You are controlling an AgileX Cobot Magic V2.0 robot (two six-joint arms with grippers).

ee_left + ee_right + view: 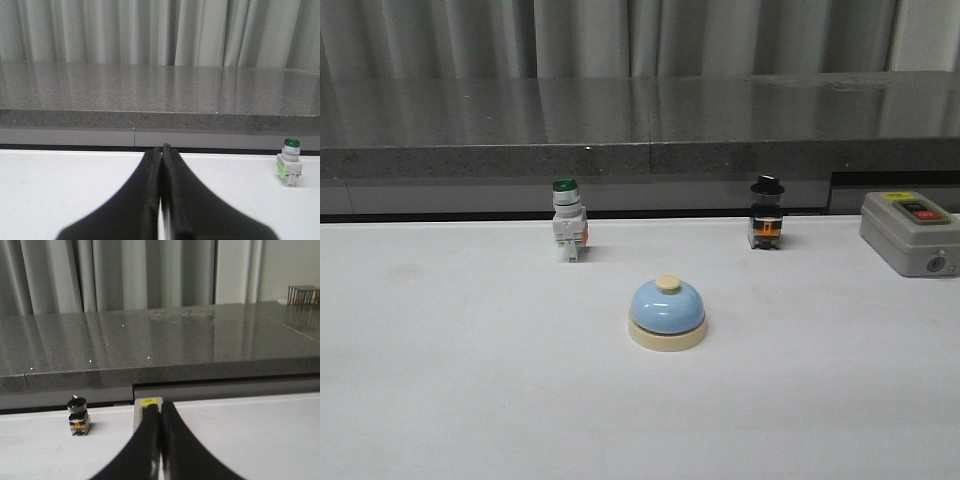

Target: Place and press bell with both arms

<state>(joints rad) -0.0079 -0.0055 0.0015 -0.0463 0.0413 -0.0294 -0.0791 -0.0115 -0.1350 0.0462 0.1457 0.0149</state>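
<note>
Bell: the bell (pixel 667 313) sits upright on the white table (pixel 450 380), near the middle, blue dome on a cream base with its cream button on top and nothing touching it.
Why it sits so: upright and central, with open table all round, it looks reachable from either side and the button is free to be pushed from above. That fits a bell already set down and rung as well as 1 waiting to be picked up and moved; the pictures do not settle which.
Left gripper: the left gripper (pixel 161 150) has its 2 black fingers pressed together with nothing between them, held well above the table and facing the grey ledge (pixel 150 95).
Right gripper: the right gripper (pixel 161 405) is likewise closed tight on nothing, pointing at the grey switch box (pixel 145 412).
Neighbours: a green-capped switch (pixel 568 220) stands behind the bell to the left, a black-capped switch (pixel 766 213) behind to the right, and the box at the far right edge.
Front view gives: the bell and the spacing of all 4 items.
Wrist views give: the finger closure, plus the yellow label on the box.
</note>
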